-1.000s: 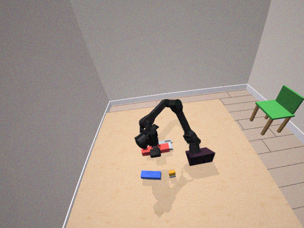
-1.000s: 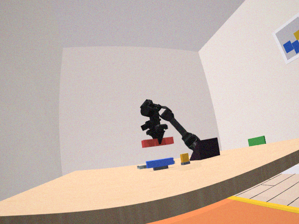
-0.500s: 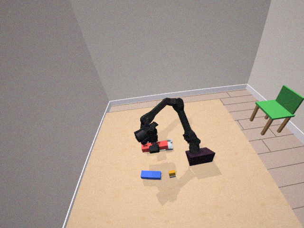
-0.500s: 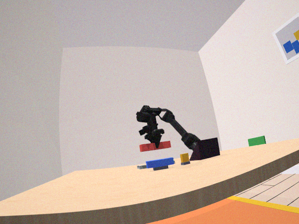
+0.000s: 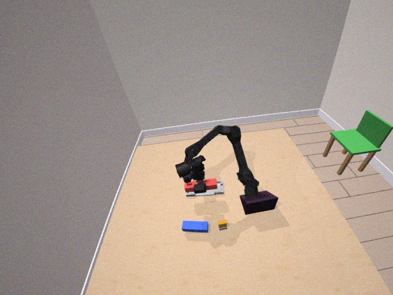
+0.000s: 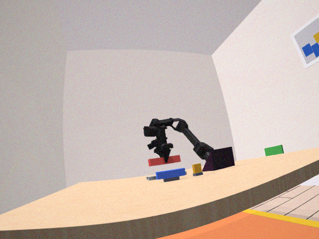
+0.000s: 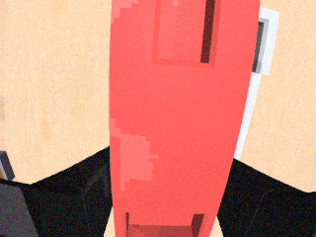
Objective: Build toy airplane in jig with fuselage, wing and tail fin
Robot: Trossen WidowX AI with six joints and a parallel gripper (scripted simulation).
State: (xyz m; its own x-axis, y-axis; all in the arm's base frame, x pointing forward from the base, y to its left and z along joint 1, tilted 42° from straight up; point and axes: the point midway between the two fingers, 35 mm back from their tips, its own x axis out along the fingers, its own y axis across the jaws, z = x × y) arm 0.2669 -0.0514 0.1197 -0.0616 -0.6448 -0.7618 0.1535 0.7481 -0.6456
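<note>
The red fuselage (image 5: pixel 211 184) (image 6: pixel 175 159) (image 7: pixel 178 109) is level in the air, its sockets facing up. My gripper (image 5: pixel 200 185) (image 6: pixel 166 159) (image 7: pixel 164 152) is shut on its sides near the middle. The pale jig (image 5: pixel 220 188) (image 6: pixel 150 178) (image 7: pixel 273 44) is below it; the fuselage hides much of the jig in the wrist view, and a gap shows below it in the exterior view. The blue wing (image 5: pixel 194 226) (image 6: pixel 170 174) rests on a dark piece on the table. The yellow tail fin (image 5: pixel 221 224) (image 6: pixel 196 168) stands on a dark base beside the wing.
The arm's dark base block (image 5: pixel 260 203) (image 6: pixel 223 159) stands on the table to the right of the jig. The wing and tail fin are on the near side of the jig in the top view. A green chair (image 5: pixel 355 141) (image 6: pixel 273 150) is beyond the table.
</note>
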